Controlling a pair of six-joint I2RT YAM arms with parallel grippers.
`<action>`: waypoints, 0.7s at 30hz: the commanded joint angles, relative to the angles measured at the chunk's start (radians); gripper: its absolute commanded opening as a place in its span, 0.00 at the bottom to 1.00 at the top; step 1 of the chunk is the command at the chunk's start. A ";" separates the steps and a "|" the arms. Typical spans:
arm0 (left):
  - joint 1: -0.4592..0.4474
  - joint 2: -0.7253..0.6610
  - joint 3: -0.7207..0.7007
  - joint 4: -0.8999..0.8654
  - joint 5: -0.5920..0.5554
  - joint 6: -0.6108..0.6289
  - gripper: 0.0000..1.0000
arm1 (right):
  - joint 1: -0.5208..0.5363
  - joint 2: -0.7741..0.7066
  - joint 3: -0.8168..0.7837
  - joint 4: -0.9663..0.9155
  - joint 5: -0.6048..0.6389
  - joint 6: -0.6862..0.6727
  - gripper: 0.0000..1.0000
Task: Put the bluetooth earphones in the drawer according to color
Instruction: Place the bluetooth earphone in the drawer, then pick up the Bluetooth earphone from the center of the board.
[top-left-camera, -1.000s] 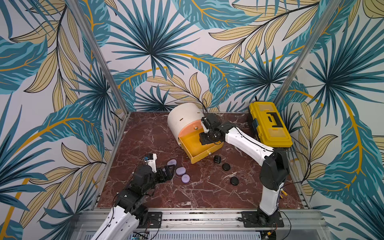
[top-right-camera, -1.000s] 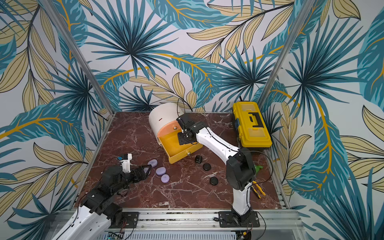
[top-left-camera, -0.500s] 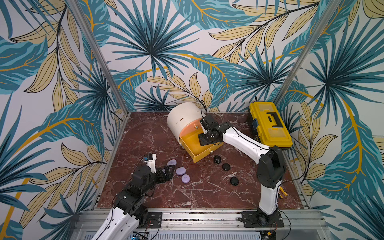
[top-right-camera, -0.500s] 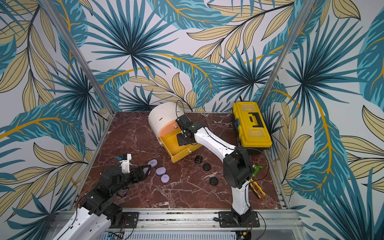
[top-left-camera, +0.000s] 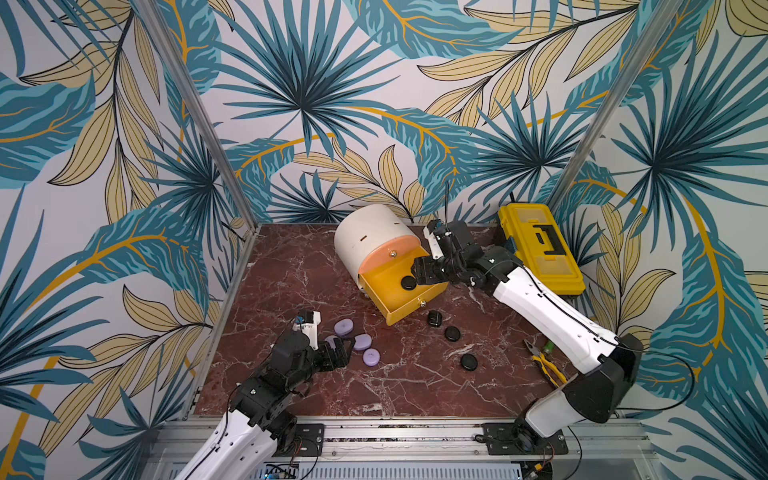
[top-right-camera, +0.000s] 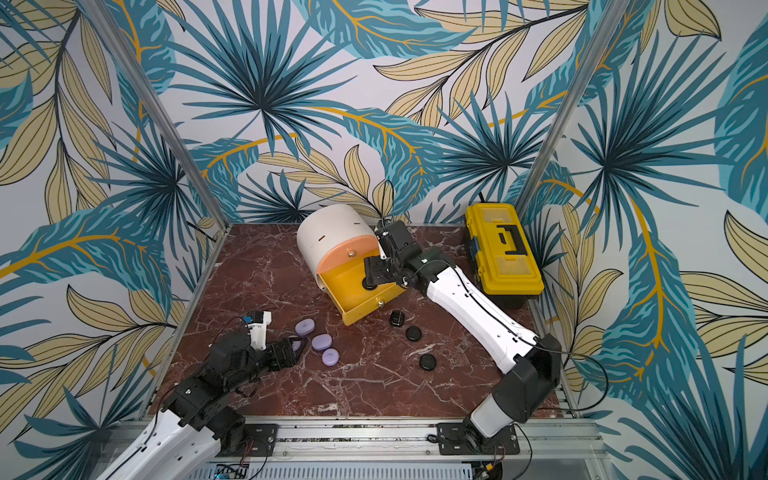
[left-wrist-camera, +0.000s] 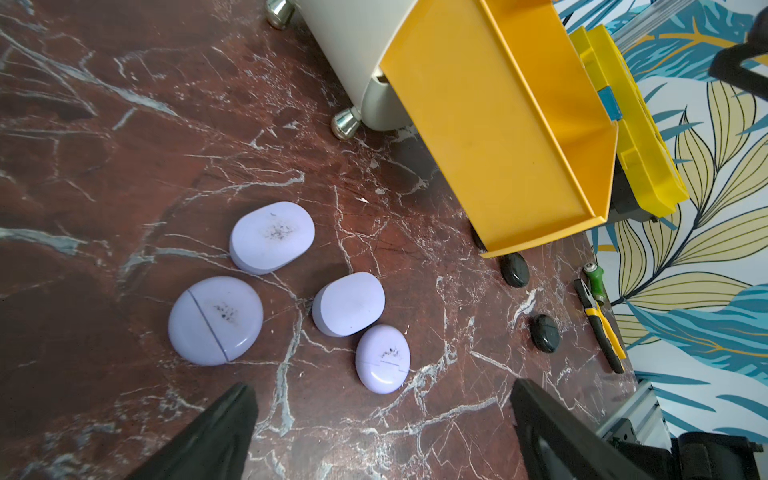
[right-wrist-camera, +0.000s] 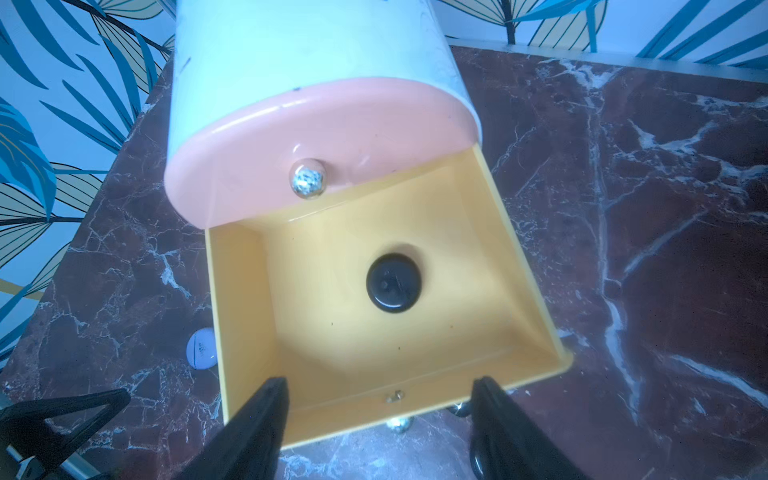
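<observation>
right gripper (right-wrist-camera: 379, 382): was held parted and empty above the yellow drawer (right-wrist-camera: 241, 316)
black case (right-wrist-camera: 393, 282): was seen lying inside that drawer
left gripper (left-wrist-camera: 380, 386): was spread wide, empty, near four lilac cases (left-wrist-camera: 348, 303)

Left claw (left-wrist-camera: 382, 388), right claw (right-wrist-camera: 380, 382): both spread.

Four lilac cases (left-wrist-camera: 272, 237) clustered on marble table (left-wrist-camera: 124, 124), pulled-out yellow drawer (left-wrist-camera: 498, 124) beyond, left gripper (left-wrist-camera: 382, 411) spread wide

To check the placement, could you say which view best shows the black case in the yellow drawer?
The right wrist view: the black case lies unobstructed in the yellow drawer. In both top views it is tiny; the left wrist view hides it.
</observation>
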 joint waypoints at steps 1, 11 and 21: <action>-0.038 0.015 0.019 0.033 -0.026 -0.009 1.00 | -0.001 -0.063 -0.121 -0.020 0.041 0.033 0.76; -0.281 0.129 0.099 0.047 -0.227 -0.071 1.00 | -0.107 -0.311 -0.445 0.001 0.077 0.113 0.76; -0.617 0.405 0.275 0.131 -0.444 -0.103 1.00 | -0.199 -0.506 -0.573 -0.004 0.139 0.188 0.92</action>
